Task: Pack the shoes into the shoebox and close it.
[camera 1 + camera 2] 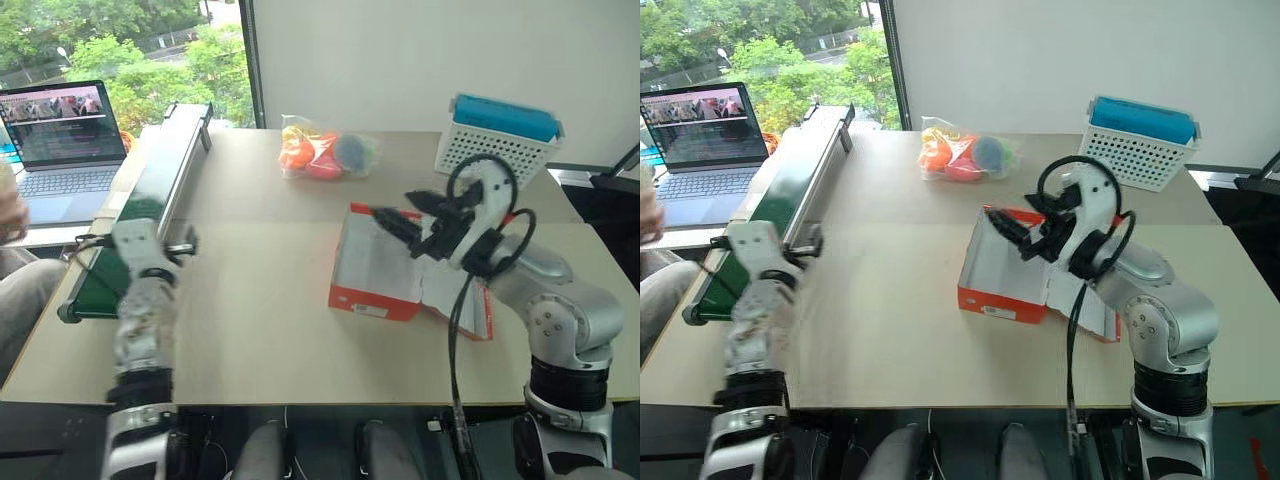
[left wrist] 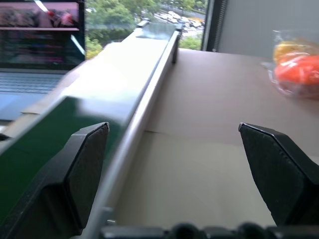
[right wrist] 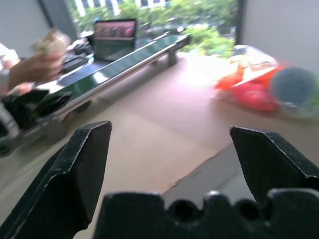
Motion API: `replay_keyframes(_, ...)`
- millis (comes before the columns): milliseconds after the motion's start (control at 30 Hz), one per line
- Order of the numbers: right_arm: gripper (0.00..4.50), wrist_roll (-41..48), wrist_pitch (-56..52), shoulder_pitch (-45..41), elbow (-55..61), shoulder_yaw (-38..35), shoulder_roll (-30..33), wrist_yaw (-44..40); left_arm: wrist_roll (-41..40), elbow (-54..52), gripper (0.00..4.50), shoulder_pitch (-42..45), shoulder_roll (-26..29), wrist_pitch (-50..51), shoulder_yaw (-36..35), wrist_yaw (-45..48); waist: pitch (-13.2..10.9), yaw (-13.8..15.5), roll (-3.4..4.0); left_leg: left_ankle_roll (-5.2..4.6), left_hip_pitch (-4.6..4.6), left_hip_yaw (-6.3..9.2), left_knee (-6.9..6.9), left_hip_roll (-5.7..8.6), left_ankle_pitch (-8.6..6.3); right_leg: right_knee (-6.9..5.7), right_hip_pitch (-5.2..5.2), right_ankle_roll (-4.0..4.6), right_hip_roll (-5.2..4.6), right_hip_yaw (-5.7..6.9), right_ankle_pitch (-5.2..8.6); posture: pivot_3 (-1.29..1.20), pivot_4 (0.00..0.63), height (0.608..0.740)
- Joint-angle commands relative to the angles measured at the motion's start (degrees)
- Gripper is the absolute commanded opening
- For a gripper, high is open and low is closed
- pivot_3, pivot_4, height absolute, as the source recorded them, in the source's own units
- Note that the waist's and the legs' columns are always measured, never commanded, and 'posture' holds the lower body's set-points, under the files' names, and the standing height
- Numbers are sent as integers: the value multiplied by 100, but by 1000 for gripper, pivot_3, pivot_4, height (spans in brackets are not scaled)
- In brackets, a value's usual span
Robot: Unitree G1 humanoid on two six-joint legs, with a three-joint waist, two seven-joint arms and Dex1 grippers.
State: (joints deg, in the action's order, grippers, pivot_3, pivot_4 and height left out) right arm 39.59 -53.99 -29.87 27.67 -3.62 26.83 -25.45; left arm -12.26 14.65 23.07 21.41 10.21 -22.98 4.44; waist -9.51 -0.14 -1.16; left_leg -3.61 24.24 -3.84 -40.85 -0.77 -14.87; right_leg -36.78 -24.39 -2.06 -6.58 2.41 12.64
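Shoebox [image 1: 378, 262] packing, read from the grippers outward: right gripper [image 1: 397, 208] spread wide and holding nothing, hanging above the far end of the box; left gripper [image 2: 174, 159] likewise spread and bare, held near the table's [image 1: 260, 330] left edge, just beside the conveyor [image 1: 150, 200] with its green belt. Below the right gripper, box sitting right of centre, about midway across the table's depth, whitish inside bare, lid flap [image 1: 462, 300] folded out flat toward the right front corner. Farther out: bag of coloured balls [image 1: 325, 152] near the far edge, white basket [image 1: 497, 150] at the far right corner, laptop [image 1: 60, 140] past the left edge. Beyond the conveyor, a person's hand [image 3: 37, 64] with something pale in it, too blurred to name. Looks like the very start of the job: box ready, no shoes packed yet, lid not yet shut. Probably calls next for locating the pair, perhaps along the conveyor side, and taking the first shoe with the left gripper while keeping the right clear of the box mouth.
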Motion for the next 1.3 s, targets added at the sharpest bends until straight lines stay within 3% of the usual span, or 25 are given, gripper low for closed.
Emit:
replay_keyframes(33,4464,-124,40,8,253,408,88,-103,-108,-111,4500,-178,163,41,-199,19,0,15,-1,1,1,0,0,0,0,1,0,0,-2,1,0,0,150,705)
replay_keyframes(267,4464,-854,386,80,14,1177,71,-106,-116,8,4500,-384,656,329,-393,134,2,11,-15,8,2,-1,1,-2,1,-1,-8,2,-2,1,-1,0,150,705)
replay_keyframes(467,4464,-1477,857,144,-31,1786,134,-354,-217,86,4500,-251,666,775,-429,-60,-1,21,-23,10,2,-3,3,-1,1,-1,-12,2,-5,3,-1,0,150,705)
replay_keyframes(700,4464,-1515,1218,398,-242,1744,-281,-483,-370,122,4500,55,660,1267,-359,33,4,38,-33,15,2,-1,3,-2,3,-2,-11,4,-6,5,-3,0,150,705)
replay_keyframes(1300,4464,-2327,1609,761,-662,1851,-717,-190,-278,572,4500,549,809,1202,-15,264,4,18,-34,28,4,-5,7,-1,7,-3,-21,8,-6,4,-5,0,150,705)
